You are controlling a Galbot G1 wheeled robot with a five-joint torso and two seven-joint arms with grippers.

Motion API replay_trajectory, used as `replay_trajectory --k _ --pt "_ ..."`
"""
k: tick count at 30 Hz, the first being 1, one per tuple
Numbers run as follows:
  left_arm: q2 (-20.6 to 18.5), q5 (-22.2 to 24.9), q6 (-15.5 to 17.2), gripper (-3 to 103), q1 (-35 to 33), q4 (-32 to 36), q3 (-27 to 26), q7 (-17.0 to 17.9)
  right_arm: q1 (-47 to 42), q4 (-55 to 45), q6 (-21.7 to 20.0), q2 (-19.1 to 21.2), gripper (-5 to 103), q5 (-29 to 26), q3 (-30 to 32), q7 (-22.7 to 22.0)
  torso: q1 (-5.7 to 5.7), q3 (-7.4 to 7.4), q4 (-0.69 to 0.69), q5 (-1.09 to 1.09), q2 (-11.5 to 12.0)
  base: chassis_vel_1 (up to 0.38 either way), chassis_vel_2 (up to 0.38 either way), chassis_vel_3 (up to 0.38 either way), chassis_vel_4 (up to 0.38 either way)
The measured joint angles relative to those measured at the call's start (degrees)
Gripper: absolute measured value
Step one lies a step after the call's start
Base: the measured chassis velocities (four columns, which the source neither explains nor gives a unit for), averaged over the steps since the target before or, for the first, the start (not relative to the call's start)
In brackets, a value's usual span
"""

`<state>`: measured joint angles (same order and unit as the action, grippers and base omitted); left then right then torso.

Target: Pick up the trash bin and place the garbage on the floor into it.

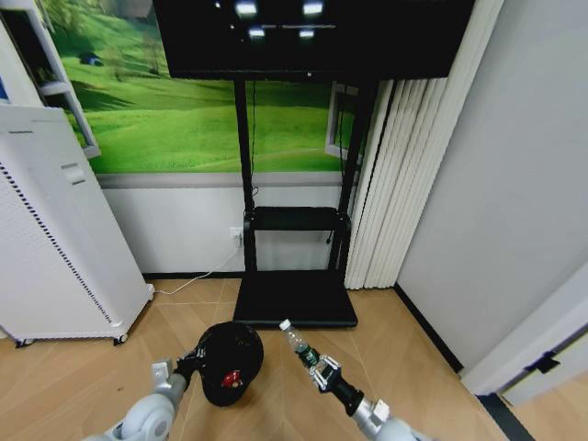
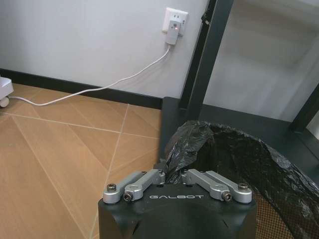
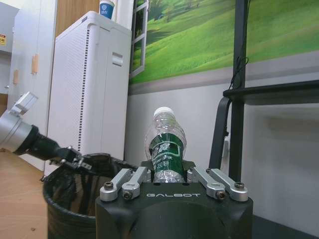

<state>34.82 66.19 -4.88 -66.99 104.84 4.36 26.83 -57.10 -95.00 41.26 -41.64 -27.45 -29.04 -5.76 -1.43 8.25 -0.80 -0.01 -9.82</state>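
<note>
Closest to me, my left pincer [image 1: 188, 365] is clamped on the bin liner at the near rim of the trash bin [image 1: 230, 360], with the bin standing on the wooden floor [image 1: 83, 377]. Inside I can see a red-and-white bit [image 1: 231, 378] already lying in the bag. Moving right, my right pincer [image 1: 313, 364] is closed around the bottle [image 1: 298, 344], green label in the grip, cap pointing up and away toward the wall, just beside the bin's right rim but not over the opening.

Risks, as I judge them: I'm gripping thin plastic, so the liner could slip or tear and drop the bin. Released from here, the bottle would miss and roll.

Room: the white box unit [image 1: 55, 248] sits well off to the left, the TV stand base [image 1: 294, 299] is just behind the bin, and the curtain [image 1: 404, 184] and wall close in on the right. Open floor lies between my arms.
</note>
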Motion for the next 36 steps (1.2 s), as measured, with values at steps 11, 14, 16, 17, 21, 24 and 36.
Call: replay_trajectory --k 11,14,16,17,21,24,36 --pt "1.6 1.3 0.1 7 6.1 -2.3 6.8 1.3 9.0 5.5 0.1 -6.3 27 -2.7 -10.1 0.3 0.0 0.0 0.0 0.0 0.0 0.0 0.0 0.0 0.0" --pt "1.9 1.9 0.1 7 8.0 -2.8 9.1 1.7 12.7 7.7 0.4 -8.1 27 -3.8 -13.3 0.5 0.0 0.0 0.01 0.0 0.0 0.0 0.0 0.0 0.0" --pt "2.1 2.1 0.1 7 8.7 -3.1 9.9 1.8 14.0 8.3 0.4 -8.6 27 -4.3 -14.5 0.5 0.0 0.01 0.01 0.0 0.0 0.0 0.0 0.0 0.0" --pt "2.4 2.3 0.1 7 9.5 -3.5 10.7 2.0 15.4 8.9 0.5 -9.1 27 -4.6 -15.6 0.5 0.0 0.0 0.01 0.0 0.0 0.0 0.0 0.0 0.0" --pt "2.8 2.8 0.1 7 11.1 -4.1 12.3 2.1 17.8 9.6 0.6 -9.9 27 -5.5 -17.8 0.7 0.0 0.0 0.01 0.0 0.0 0.0 0.0 0.0 0.0" --pt "3.1 3.3 0.1 7 12.5 -4.6 13.5 2.3 19.0 9.7 0.6 -10.6 27 -6.2 -19.1 0.6 0.0 0.0 0.01 0.0 0.0 0.0 0.0 0.0 0.0" --pt "5.5 5.1 -0.3 7 18.3 -6.5 18.4 3.6 21.1 14.4 0.6 -15.5 27 -7.2 -21.9 -0.2 0.0 0.0 0.01 0.0 0.0 0.0 0.0 0.0 0.0"
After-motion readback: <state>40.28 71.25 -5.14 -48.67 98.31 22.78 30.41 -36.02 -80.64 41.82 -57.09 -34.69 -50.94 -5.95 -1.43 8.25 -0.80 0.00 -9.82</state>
